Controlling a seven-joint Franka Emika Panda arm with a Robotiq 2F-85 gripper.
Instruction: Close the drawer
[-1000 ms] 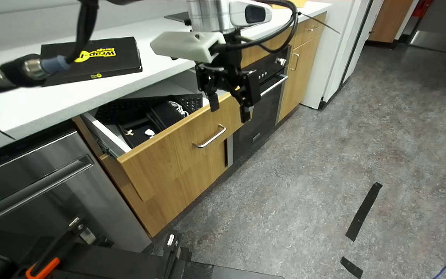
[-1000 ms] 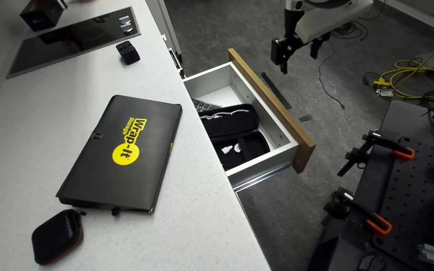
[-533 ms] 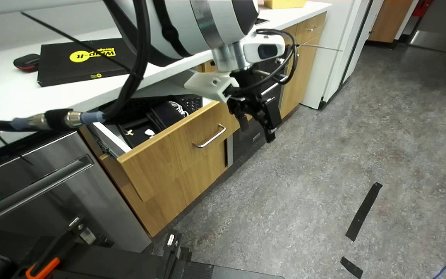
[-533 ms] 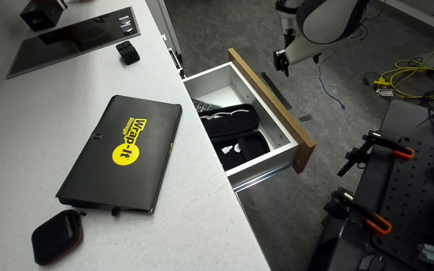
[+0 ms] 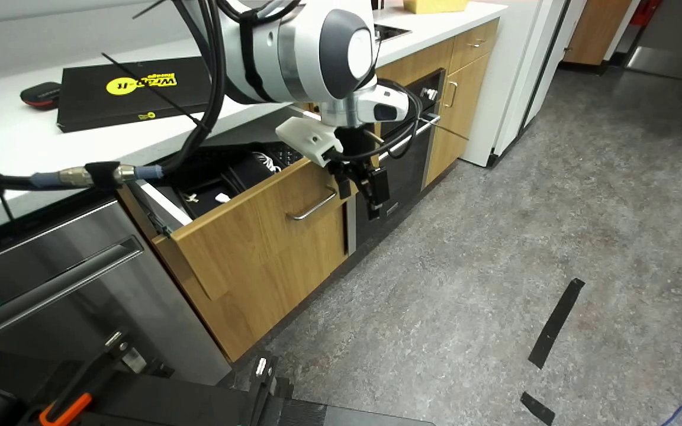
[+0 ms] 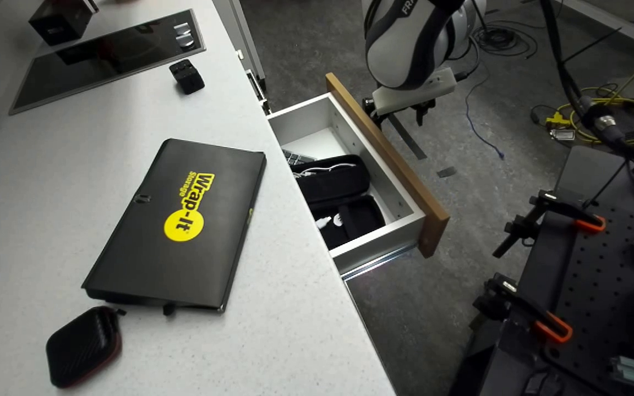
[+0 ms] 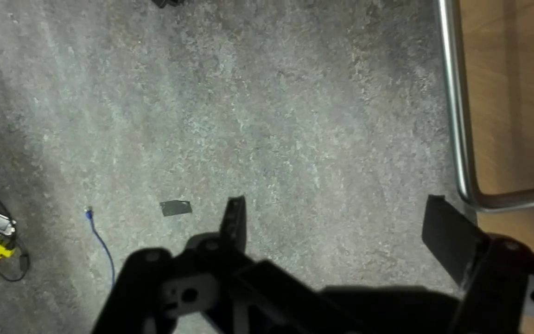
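Observation:
The drawer (image 5: 240, 248) has a light oak front and stands open; its white sides and contents show in both exterior views (image 6: 387, 154). Its silver bar handle (image 5: 314, 207) runs along the right edge of the wrist view (image 7: 457, 116). My gripper (image 5: 360, 202) points down just outside the drawer front, near the oven-side end of the handle. It also shows partly behind the drawer front and arm (image 6: 399, 120). In the wrist view the gripper (image 7: 336, 197) is open with only floor between its fingers. One finger is right beside the front; contact is hidden.
The white counter (image 5: 9, 142) overhangs the drawer and holds a black box (image 5: 134, 94). The black oven (image 5: 400, 160) and stainless appliance (image 5: 116, 284) flank the drawer. Inside lie a keyboard and an open black case (image 6: 333, 184). A black table with clamps (image 6: 586, 264) stands opposite.
My gripper first moved down and outward past the drawer front, then back toward it. Over the last half second the drawer slid slightly inward. The gripper looks open throughout.

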